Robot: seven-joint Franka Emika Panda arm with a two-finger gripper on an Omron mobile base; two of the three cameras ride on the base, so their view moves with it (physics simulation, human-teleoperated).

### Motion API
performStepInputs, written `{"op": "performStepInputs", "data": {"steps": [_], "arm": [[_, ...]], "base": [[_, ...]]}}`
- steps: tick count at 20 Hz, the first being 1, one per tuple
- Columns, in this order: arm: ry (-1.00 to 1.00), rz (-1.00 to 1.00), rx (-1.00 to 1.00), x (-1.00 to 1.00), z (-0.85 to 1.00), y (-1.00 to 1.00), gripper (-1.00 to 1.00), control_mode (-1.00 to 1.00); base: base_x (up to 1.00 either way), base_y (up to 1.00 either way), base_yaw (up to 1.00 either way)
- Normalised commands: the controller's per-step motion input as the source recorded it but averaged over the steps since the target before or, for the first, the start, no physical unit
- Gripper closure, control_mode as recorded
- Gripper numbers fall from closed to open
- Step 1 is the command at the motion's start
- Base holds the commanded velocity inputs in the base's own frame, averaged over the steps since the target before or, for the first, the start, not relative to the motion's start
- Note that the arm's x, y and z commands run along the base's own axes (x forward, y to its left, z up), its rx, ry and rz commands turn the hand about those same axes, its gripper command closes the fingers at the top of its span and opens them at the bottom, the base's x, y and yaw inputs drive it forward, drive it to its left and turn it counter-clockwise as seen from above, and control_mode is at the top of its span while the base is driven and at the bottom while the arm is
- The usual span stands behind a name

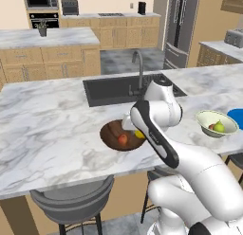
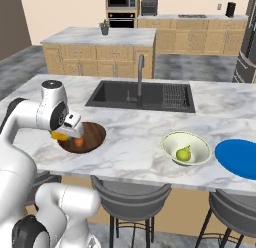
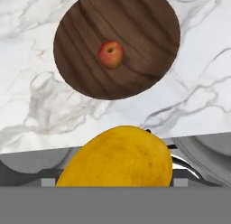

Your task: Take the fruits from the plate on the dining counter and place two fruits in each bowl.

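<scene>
Orange-yellow oval fruit (image 3: 118, 157): smooth, mottled skin, grasped between gripper (image 2: 64, 134) fingers, hanging over near rim of dark wooden bowl (image 3: 135, 33) on dining counter (image 1: 47, 130). Red apple (image 3: 111, 54) in bowl. Fingertips hidden behind fruit; fruit's lower part cut off.

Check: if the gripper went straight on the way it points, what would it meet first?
Likely the dark wooden bowl, near the apple lying in it. The gripper carries the orange-yellow fruit, so that fruit would touch first. Depth is unclear; the counter beside the bowl is possible.
</scene>
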Motion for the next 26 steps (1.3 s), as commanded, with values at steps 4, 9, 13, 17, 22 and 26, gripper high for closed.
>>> {"op": "performStepInputs", "data": {"steps": [4,9,13,17,22,26], "arm": [[0.00,0.00,0.00,0.00,0.00,0.00,1.00,1.00],[0.05,0.00,0.00,0.21,0.01,0.01,1.00,-1.00],[0.24,0.00,0.00,0.90,0.06,0.00,1.00,-1.00],[0.27,0.00,-0.06,1.00,-0.05,0.11,1.00,-1.00],[0.29,-0.07,-0.16,0.87,-0.10,0.36,1.00,-1.00],[0.02,-0.04,-0.06,0.57,-0.64,0.04,1.00,-1.00]], "base": [[0.00,0.00,0.00],[0.04,0.00,0.00],[0.00,0.00,0.00],[0.00,0.00,0.00],[0.00,0.00,0.00],[0.00,0.00,0.00]]}}
